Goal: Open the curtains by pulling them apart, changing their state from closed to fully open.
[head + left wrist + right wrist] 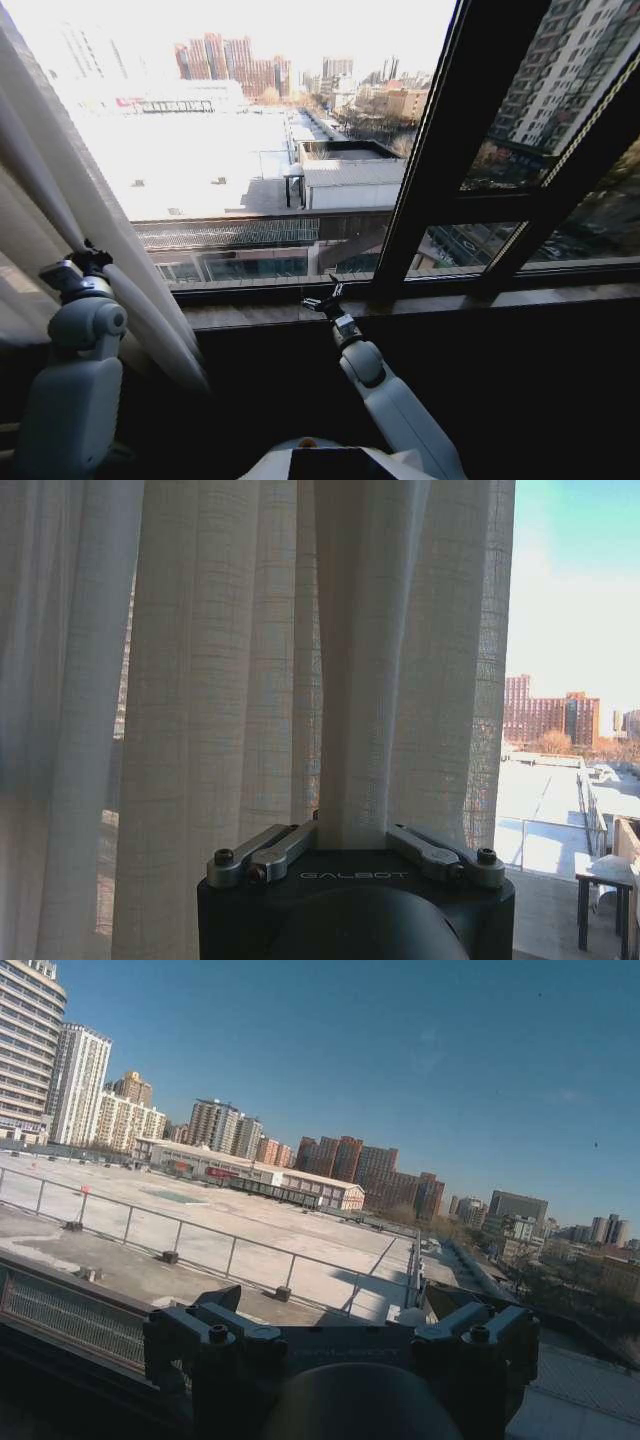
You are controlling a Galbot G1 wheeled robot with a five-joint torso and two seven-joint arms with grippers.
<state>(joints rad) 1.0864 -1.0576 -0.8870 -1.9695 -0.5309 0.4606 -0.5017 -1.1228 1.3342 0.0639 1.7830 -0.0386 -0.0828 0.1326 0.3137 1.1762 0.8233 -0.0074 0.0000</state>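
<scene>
1. The curtains (70, 220) are bunched at nine o'clock, window glass (270, 130) bare elsewhere; opening looks nearly complete.
2. The left gripper (82, 262) pinches a pleat (352, 730).
3. The right gripper (325, 297) hovers unclenched, holding nothing, at the sill (450, 300), six o'clock.

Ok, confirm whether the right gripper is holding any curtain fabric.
No: the right gripper hangs open before bare window glass, while the curtain is bunched by the left gripper.

A dark window sill (450, 300) runs along under the glass, its top bare; the right claw (325, 300) hangs just above it
</scene>
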